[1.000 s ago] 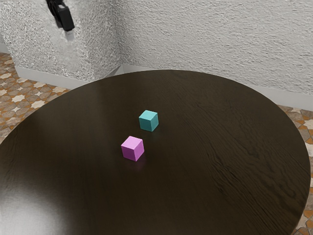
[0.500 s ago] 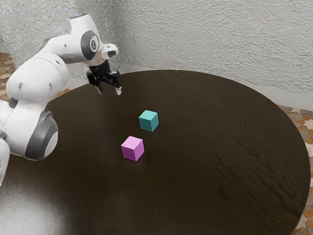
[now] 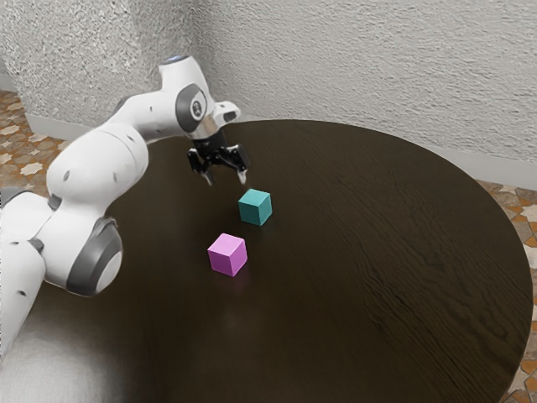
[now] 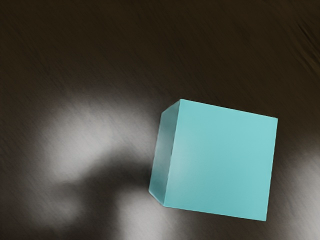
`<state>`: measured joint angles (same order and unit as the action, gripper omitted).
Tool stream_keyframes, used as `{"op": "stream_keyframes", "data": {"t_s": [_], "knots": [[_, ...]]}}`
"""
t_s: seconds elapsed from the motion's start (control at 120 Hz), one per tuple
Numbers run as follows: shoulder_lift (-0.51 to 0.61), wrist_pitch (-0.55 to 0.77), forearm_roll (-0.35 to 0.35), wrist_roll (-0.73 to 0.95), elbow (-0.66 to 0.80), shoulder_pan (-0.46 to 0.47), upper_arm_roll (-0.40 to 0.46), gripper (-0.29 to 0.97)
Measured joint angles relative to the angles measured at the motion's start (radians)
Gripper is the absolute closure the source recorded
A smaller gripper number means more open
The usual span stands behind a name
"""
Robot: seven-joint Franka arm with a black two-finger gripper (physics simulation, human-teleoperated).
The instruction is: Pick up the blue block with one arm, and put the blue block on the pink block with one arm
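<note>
**Arm swings in over the blue block, nothing gripped yet**

Over the last second the white arm (image 3: pixel 101 176) has come into the room's view from the exterior view's left and carried its fingers (image 3: pixel 225 172) out across the round dark worktop (image 3: pixel 386 252). Half a second ago they hung well short of the blocks. Now they hover close above the blue block (image 3: pixel 255 206), just to its back left side and a little higher. The fingers stand spread apart and hold nothing, and no part of them touches the block.

The blue block sits flat on the worktop where it was before. In the wrist view it lies almost straight beneath the hand (image 4: pixel 217 160), turned slightly askew. The pink block (image 3: pixel 227 254) rests on the worktop near the blue one, on the far side of it from the fingers, and it too has not moved.

I judge the approach nearly finished. What remains is a small shift to centre over the block, a descent so the open fingers straddle it, then the squeeze, lift and stacking.
</note>
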<state>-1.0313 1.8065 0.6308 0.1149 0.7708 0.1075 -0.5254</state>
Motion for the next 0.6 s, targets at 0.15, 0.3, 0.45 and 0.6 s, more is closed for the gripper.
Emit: {"op": "stream_keyframes", "data": {"t_s": [0.15, 0.3, 0.45, 0.6], "knots": [[-0.091, -0.009, -0.003, 0.047, -0.102, -0.024, 0.008, 0.00], [-0.102, -0.010, -0.004, 0.121, -0.121, -0.017, 0.008, 0.00], [-0.104, 0.013, 0.005, 0.151, -0.094, 0.009, 0.004, 0.00], [-0.106, 0.032, 0.037, 0.114, -0.075, 0.031, 0.000, 0.00]]}}
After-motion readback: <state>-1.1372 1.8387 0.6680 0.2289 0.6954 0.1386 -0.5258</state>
